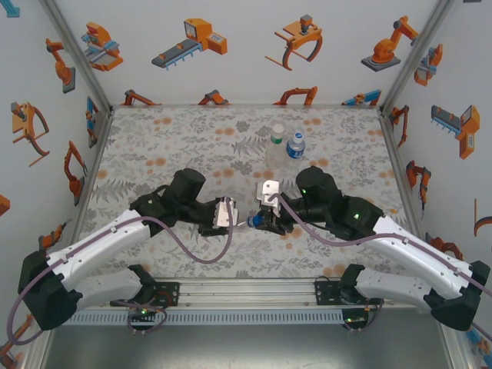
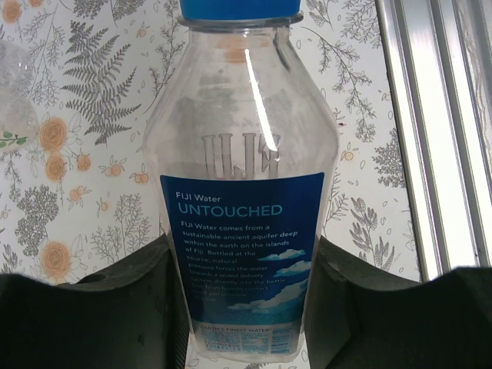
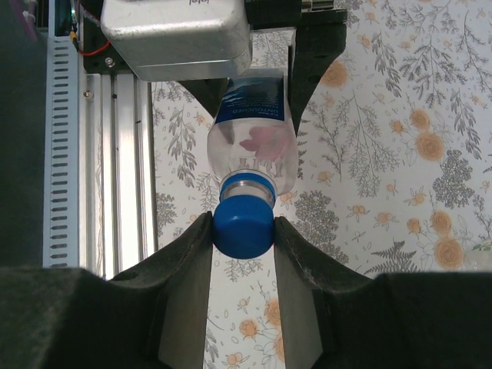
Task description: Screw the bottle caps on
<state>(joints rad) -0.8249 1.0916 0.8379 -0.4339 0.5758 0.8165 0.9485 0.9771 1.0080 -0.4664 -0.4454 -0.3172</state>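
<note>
While the left gripper [image 2: 244, 269] clamps its jaws on the body of a slim clear plastic bottle with a blue label [image 2: 246, 154], holding it on its side above the near part of the floral-patterned table [image 1: 169, 146], the right gripper [image 3: 244, 238] has its jaws pinched on the round blue plastic screw cap [image 3: 244, 224]. That cap sits over the bottle's neck, with a clear ring of the neck showing just behind it, so it looks seated but perhaps not wound fully home. I judge this bottle to be mid-step: cap on, turning in hand.

Farther off, toward the middle of the table's far side, a wider clear plastic bottle with a green label [image 1: 277, 146] and a second slim blue-labelled bottle [image 1: 296, 146] stand upright just beside each other. Each seems topped with a pale cap, though they are too small to tell whether these are screwed tight. If they are, the held bottle is the last of three, and only its tightening and setting down remain
</note>
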